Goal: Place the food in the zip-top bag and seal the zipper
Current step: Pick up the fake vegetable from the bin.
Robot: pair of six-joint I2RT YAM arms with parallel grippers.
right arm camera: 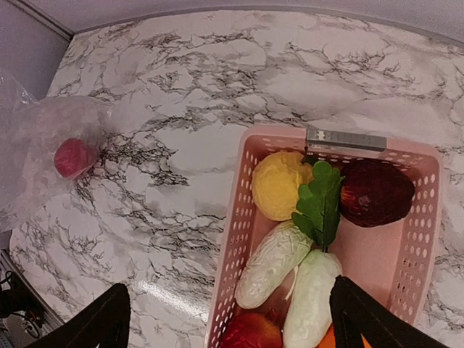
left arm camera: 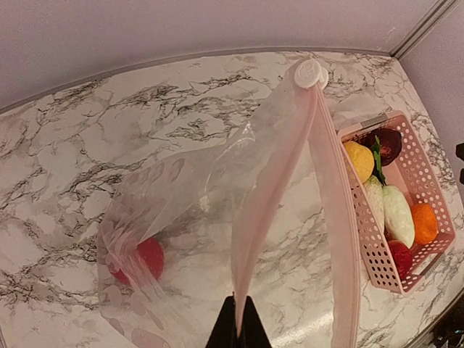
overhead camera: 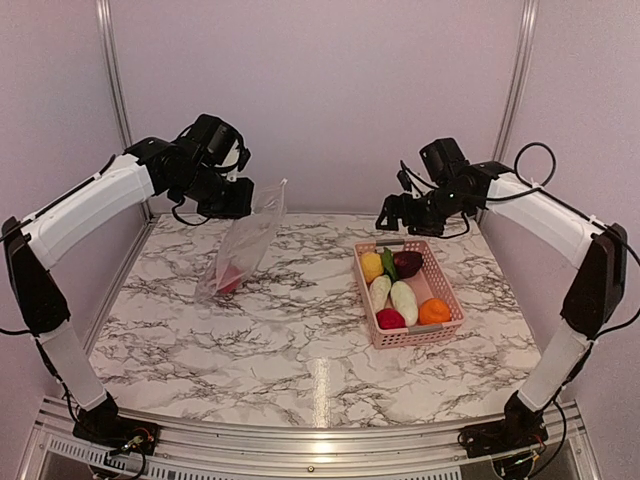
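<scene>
My left gripper [overhead camera: 240, 205] is shut on the zip-top bag [overhead camera: 247, 240] and holds it up by its mouth edge, with the bottom resting on the table. In the left wrist view the fingers [left arm camera: 238, 328] pinch one pale pink zipper strip [left arm camera: 264, 199]. The other strip [left arm camera: 337, 217] stands apart from it, and a white slider [left arm camera: 308, 73] sits at the far end. One red round food [left arm camera: 147, 258] lies inside the bag. My right gripper [overhead camera: 396, 222] is open and empty above the basket's far end. Below it are yellow [right arm camera: 279, 185], maroon [right arm camera: 375, 193], white [right arm camera: 272, 264] and leaf [right arm camera: 319, 203] pieces.
The pink lattice basket [overhead camera: 364, 290] stands right of centre and also holds a second white piece [overhead camera: 404, 302], a red one [overhead camera: 390, 319] and an orange one [overhead camera: 434, 311]. Bare marble table [overhead camera: 300, 350] lies between bag and basket. Walls enclose the back and sides.
</scene>
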